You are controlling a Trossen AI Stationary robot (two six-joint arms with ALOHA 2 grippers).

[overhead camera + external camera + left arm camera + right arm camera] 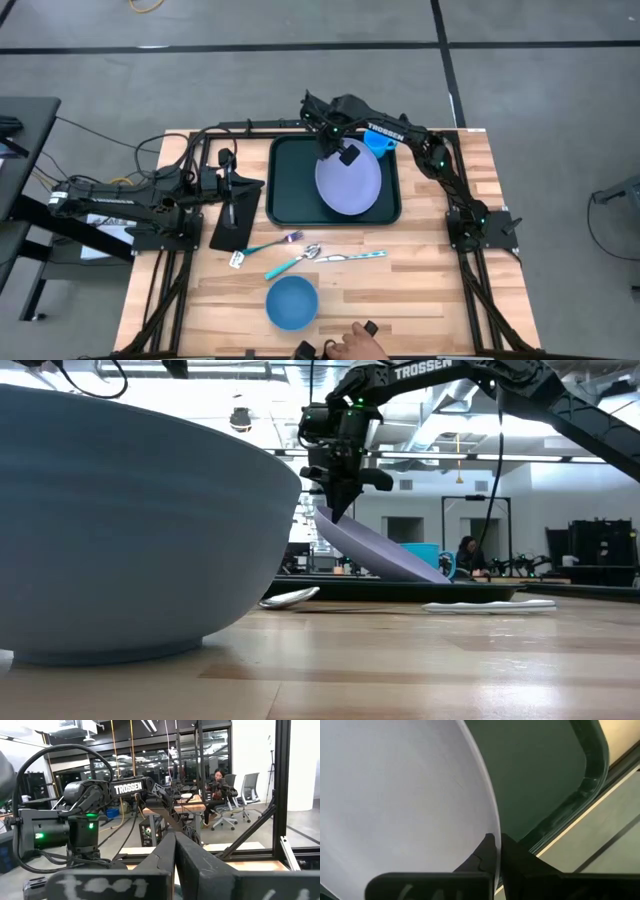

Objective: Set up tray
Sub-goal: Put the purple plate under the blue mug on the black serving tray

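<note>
The dark green tray lies at the table's middle, toward the far edge. A lavender plate sits tilted in it, also in the low view and filling the right wrist view. My right gripper is shut on the plate's raised rim. A blue cup stands at the tray's far right. My left gripper waits shut at the table's left, above a flat black piece. My right gripper pinches the lavender plate's rim between its two fingers, at the plate's far left edge. The fingers come from above, pointing down. The plate is tilted, that edge raised, and its opposite lower edge rests in the tray.
Near the tray lie teal-handled utensils. A blue bowl stands toward the near edge and fills the low view's left. A person's hand shows at the near edge. Black frame rails run along both table sides.
</note>
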